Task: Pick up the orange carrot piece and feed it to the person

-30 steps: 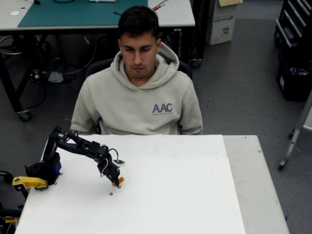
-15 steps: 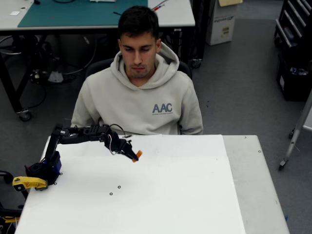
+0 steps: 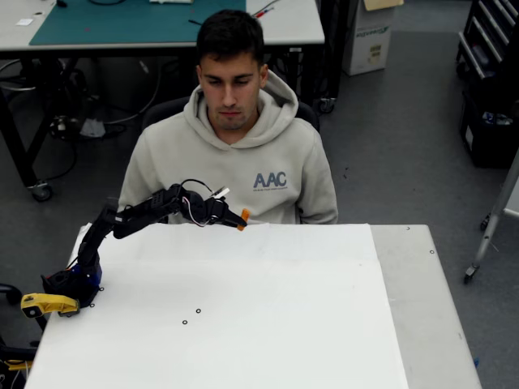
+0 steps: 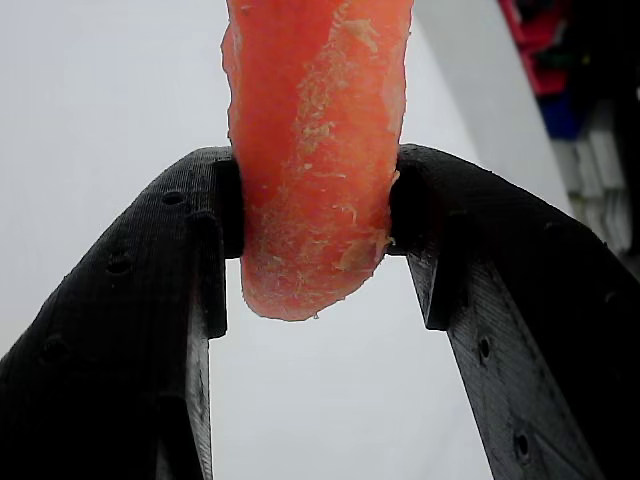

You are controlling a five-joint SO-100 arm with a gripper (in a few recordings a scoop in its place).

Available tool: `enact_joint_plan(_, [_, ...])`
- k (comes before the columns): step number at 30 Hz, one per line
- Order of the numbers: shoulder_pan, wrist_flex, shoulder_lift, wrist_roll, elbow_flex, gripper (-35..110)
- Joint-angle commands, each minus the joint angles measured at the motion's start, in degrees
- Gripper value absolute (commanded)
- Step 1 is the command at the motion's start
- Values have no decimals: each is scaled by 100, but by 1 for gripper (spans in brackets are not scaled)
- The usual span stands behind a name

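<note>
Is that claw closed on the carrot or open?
Closed: in the wrist view both gripper fingers press the carrot piece from either side.

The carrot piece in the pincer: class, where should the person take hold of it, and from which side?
The carrot piece is clamped near one rounded end by the pincer. Best taken by the free length beyond the fingers, from the person's side, since that end sticks out bare.

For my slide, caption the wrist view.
Black pincer clamps an orange carrot piece from both sides above the white table.
</note>
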Motion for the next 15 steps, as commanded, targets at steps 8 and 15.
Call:
enact_joint_plan(8, [-483,0,-642,-53,-2909,-2])
enact_joint_plan(15, [-1037,-334,-1011,-53,-3604,-2])
